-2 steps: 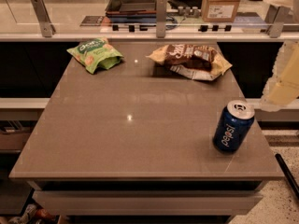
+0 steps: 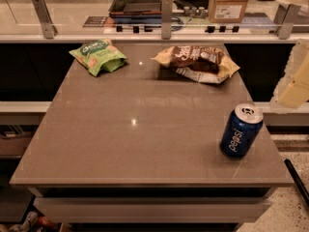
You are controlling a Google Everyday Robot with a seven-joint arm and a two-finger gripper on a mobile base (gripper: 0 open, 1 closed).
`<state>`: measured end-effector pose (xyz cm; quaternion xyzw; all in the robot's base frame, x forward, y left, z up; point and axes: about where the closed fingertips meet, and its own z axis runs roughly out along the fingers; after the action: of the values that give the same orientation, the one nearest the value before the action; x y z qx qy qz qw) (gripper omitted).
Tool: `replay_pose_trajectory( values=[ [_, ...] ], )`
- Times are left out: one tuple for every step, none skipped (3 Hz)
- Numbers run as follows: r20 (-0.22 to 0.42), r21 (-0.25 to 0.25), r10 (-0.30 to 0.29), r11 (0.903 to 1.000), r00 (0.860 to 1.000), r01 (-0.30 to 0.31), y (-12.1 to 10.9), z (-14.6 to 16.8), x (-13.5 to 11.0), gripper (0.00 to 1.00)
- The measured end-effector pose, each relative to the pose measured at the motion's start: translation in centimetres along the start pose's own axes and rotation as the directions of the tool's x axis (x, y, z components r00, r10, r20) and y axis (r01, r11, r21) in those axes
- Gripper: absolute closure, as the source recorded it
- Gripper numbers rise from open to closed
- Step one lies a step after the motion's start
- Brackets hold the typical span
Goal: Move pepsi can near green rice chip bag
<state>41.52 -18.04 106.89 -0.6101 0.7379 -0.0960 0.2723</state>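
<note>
1. The pepsi can [image 2: 241, 131] stands upright on the table [image 2: 130, 149], close to the table's near right corner and just inside its right edge. Its long axis runs vertically, silver top up, and it leans slightly to the right in this view.
2. The can is dark blue. White "pepsi" lettering runs lengthwise up the side that faces the table's near edge. The pull tab shows on its silver lid.
3. The claw [image 2: 294, 83] is a pale, cream-coloured shape off the table's right edge, higher than the can and a little further back. It touches nothing on the table and stands apart from the can. I cannot tell whether it is open or closed, and nothing can be seen held in it.
4. A larger brown and yellow chip bag [image 2: 198, 63] lies flat on the table's far right part, long side across the table.
5. The green rice chip bag [image 2: 98, 57] lies at the table's far left corner, well apart from the can. It is bright green with a white logo and pale round chips printed on it.
6. Beyond the table's far edge runs a counter with metal posts [image 2: 166, 16], a dark tray [image 2: 137, 3] and a cardboard box [image 2: 228, 4].
</note>
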Motion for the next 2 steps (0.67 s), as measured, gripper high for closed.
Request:
replay_pose_trajectory(
  values=[
    [0.111, -0.028, 0.026, 0.9993, 0.993, -0.023, -0.6, 0.8, 1.2, 0.0],
    [0.223, -0.075, 0.066, 0.9959, 0.973, -0.051, -1.3, 2.7, 2.5, 0.0]
  ],
)
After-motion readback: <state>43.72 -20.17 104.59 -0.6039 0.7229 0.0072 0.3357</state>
